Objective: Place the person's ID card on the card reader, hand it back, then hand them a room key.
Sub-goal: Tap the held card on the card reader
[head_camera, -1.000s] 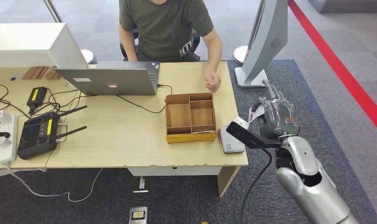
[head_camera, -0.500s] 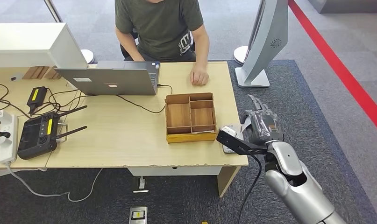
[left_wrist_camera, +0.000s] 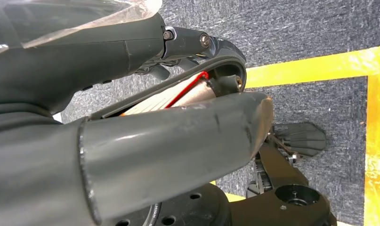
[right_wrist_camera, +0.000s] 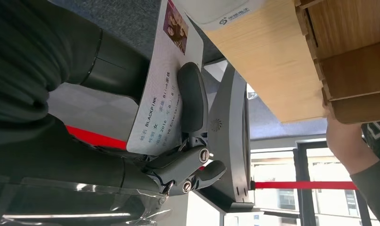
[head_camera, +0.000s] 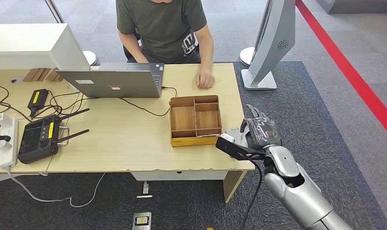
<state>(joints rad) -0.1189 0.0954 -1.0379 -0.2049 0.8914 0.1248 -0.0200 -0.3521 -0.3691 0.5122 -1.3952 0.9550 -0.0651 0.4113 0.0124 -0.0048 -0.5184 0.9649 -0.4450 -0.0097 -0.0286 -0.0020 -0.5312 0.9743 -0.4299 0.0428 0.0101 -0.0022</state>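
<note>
Head view: the right hand (head_camera: 259, 132) hangs at the worktop's (head_camera: 134, 148) 4 o'clock corner, just beyond the edge to the right of the card reader (head_camera: 233, 132), which is mostly hidden from view. Right wrist view: the ID card (right_wrist_camera: 163, 84) is pinched against the palm by one dark finger laid across its printed face, the card's photo end pointing toward the white reader (right_wrist_camera: 216, 12) at the worktop's edge; card and reader are near but not touching. The step in hand is judged to be the first, placing the card on the reader; the next move calls for lowering the card flat onto the reader's top face, then easing the finger's pressure without dragging the card off. Left wrist view: the left hand (left_wrist_camera: 169, 136) hangs above the carpeted floor; whether its fingers are spread or curled cannot be told. Count: one ID card, one card reader, one wooden divided tray (head_camera: 195, 120) at 9 o'clock of the reader, one laptop (head_camera: 112, 81), one person (head_camera: 162, 26) seated at 12 o'clock with one hand (head_camera: 205, 79) resting on the worktop. No room key can be made out.
</note>
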